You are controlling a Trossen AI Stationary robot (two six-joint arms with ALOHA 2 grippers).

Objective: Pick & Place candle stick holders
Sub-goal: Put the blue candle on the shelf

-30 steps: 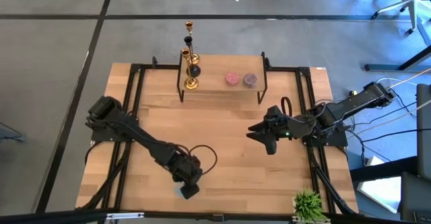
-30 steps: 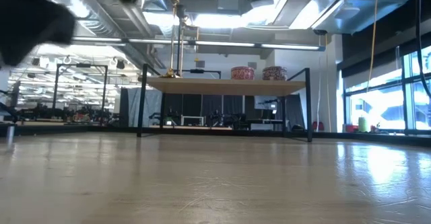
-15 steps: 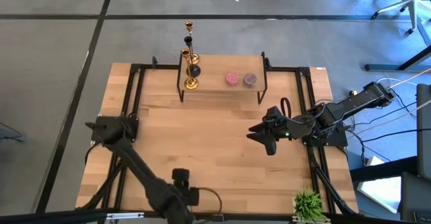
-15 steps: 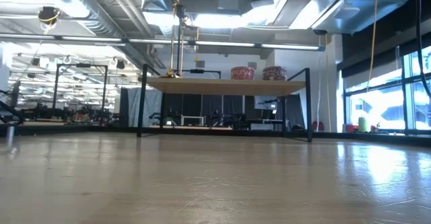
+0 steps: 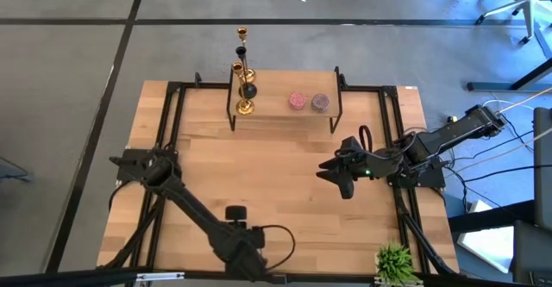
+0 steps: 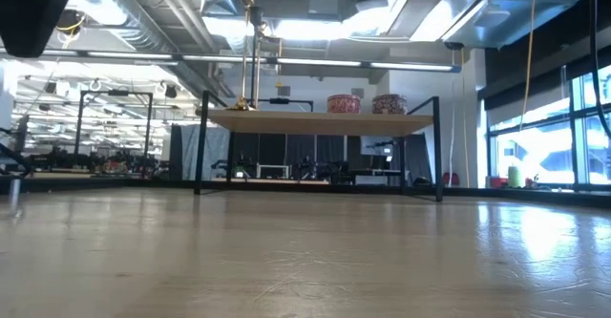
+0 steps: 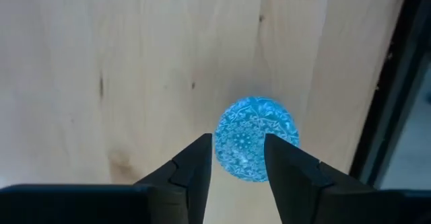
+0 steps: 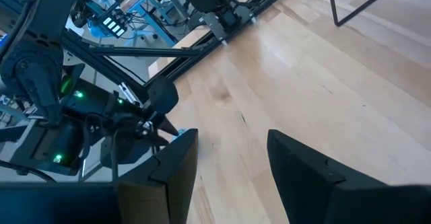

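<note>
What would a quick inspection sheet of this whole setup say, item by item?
Surface: light wooden table with a small raised shelf at the far edge.
Job's things: two gold candlesticks upright at the shelf's left end.
Clutter: two small patterned jars on the shelf; a blue patterned round tin at the near edge; a green plant.
Claws: left claw partly open over the tin; right claw open, empty, above the table's right side.
Cables: a bundle beside the right arm.
Surroundings: grey floor, office chairs; no people seen.
</note>
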